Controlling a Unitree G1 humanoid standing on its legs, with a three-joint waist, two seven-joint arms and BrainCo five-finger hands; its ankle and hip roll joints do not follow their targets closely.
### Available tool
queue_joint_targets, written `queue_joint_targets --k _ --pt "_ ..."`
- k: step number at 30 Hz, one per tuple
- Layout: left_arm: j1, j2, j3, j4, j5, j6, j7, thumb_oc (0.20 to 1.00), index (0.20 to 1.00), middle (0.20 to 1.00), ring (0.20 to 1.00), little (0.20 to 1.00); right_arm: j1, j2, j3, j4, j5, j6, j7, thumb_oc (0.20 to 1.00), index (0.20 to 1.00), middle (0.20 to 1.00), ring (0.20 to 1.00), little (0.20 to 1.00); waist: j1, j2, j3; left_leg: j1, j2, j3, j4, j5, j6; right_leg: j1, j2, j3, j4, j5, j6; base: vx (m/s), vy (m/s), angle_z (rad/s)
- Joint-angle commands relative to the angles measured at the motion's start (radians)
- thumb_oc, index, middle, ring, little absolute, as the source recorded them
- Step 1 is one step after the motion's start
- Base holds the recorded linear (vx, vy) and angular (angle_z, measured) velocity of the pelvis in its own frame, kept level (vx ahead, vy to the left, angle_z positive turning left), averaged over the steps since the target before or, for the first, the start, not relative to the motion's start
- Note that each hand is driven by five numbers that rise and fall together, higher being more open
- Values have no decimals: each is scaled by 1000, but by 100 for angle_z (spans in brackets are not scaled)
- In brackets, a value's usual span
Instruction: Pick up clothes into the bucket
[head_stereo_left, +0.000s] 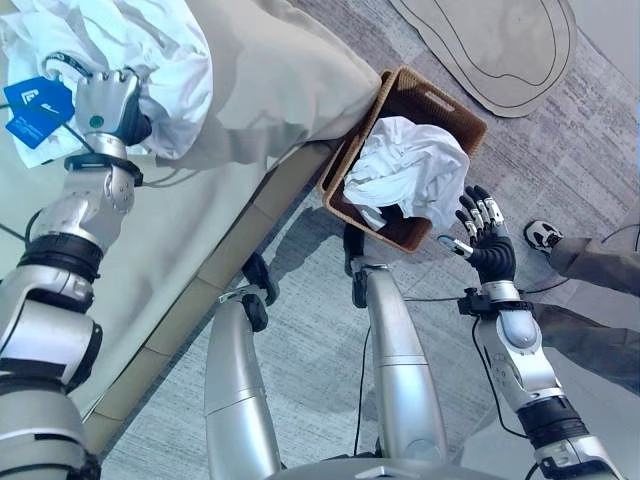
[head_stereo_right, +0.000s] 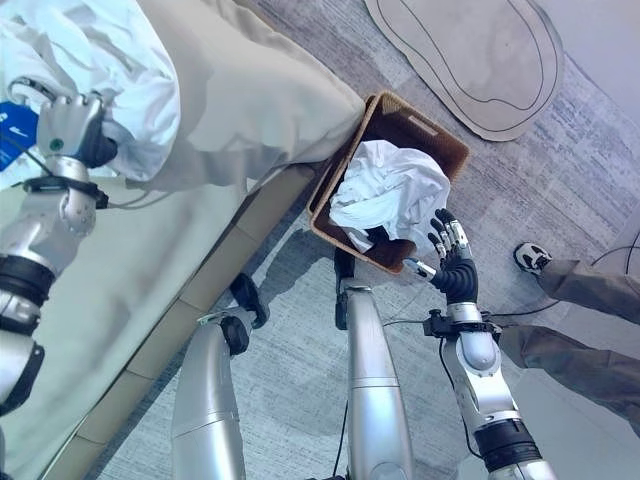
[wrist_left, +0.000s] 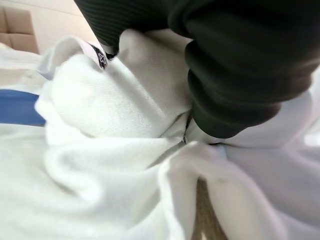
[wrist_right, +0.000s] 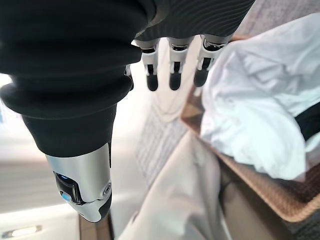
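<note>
Right hand hangs just beside the near corner of the woven basket, fingers spread and relaxed with nothing in them; the right wrist view shows the dark-tipped fingers straight and apart from the thumb, clear of the cloth. Inside the basket a crumpled white garment fills most of the space, with a dark patch near the corner closest to the hand; the basket's floor is hidden under it. The basket stands on grey carpet, against the corner of a beige bed.

Left hand reaches over the bed, to bunched white cloth. Its fingers are buried in the folds, so whether they grip the cloth cannot be told; the left wrist view gives the dark ribbed cover and bunched white fabric pressed against it. A blue tag lies just beside that wrist, partly cut off.

A person's leg and shoe stand on the carpet near the right hand. Farther off lies a pale rug, cut by the frame.
</note>
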Motion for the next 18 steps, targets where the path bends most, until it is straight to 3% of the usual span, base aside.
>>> queue_joint_targets --k 1,3,7,14,15,18 --pt "116 -43 80 -102 33 -58 27 200 200 200 200 200 13 -10 -36 -20 -32 -38 -27 1000 1000 1000 1000 1000 34 28 -84 33 -4 -79 -123 59 -24 87 -53 14 -202 103 108 17 -20 8" --pt "212 -76 147 -217 35 -85 22 200 200 200 200 200 -9 -5 -39 10 -67 -29 -49 1000 1000 1000 1000 1000 46 30 -82 82 -18 -73 -183 101 -17 135 -67 0 -243 134 102 -60 -24 13" --pt "348 -139 213 -387 26 -145 -5 200 200 200 200 200 -62 -16 -19 39 -177 -2 -91 1000 1000 1000 1000 1000 75 30 -77 240 -42 -90 -298 133 -23 296 -80 -36 -319 142 103 2 -50 29" --pt "468 -204 220 -593 -65 -242 -107 200 200 200 200 200 -132 -37 34 88 -340 47 -128 1000 1000 1000 1000 1000 117 33 -81 431 -61 -124 -415 161 -28 508 -88 -85 -418 147 101 46 -68 22" --pt "491 -220 212 -658 -110 -271 -147 200 200 200 200 200 -165 -58 67 92 -465 75 -161 1000 1000 1000 1000 1000 126 33 -89 480 -61 -130 -454 178 -31 562 -86 -98 -449 156 102 43 -90 15" --pt "516 -233 186 -763 -202 -316 -197 200 200 200 200 200 -215 -93 129 72 -600 93 -175 1000 1000 1000 1000 1000 142 30 -106 552 -50 -136 -480 177 -35 646 -79 -115 -483 148 102 73 -87 14"
